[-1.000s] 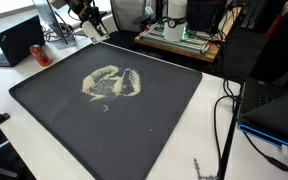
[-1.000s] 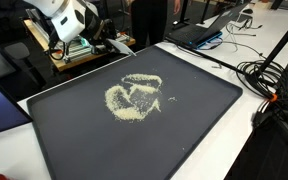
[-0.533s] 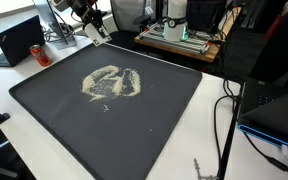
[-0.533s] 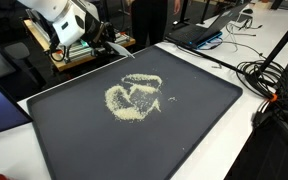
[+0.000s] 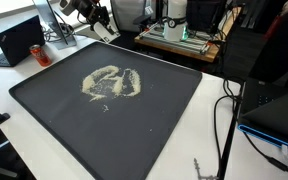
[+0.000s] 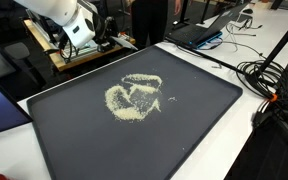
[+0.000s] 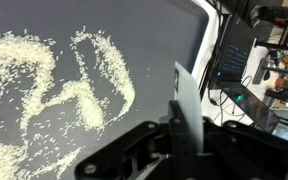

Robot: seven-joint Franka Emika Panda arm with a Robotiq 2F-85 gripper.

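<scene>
A: Strip [image 7: 187, 105], that thin grey blade in the wrist view. Where does it sit among everything else?

B: Largest first. The dark mat [image 5: 144, 130] fills most of the frame in both exterior views. The rice [image 5: 111, 83] lies on it as a looped patch, left of centre and in the upper half of the frame. In the wrist view it covers the left half. The gripper [image 5: 102, 20] hangs at the upper left of the frame, over the mat's far edge and well apart from the rice. Its jaws are pressed together, pinching the strip, which stands up just right of centre in the wrist view.

A: And how would you handle it well?

B: As I judge it, a blade this thin can twist in the grip, so a firm, square squeeze matters. Wherever it meets the mat, its edge should land flat along its whole length, not on a corner, or grains will slip under it. Light pressure and a slow pace suit loose grains, which scatter easily. The bench [image 5: 179, 35] at the top of the frame is close behind, so I would leave room there.
</scene>
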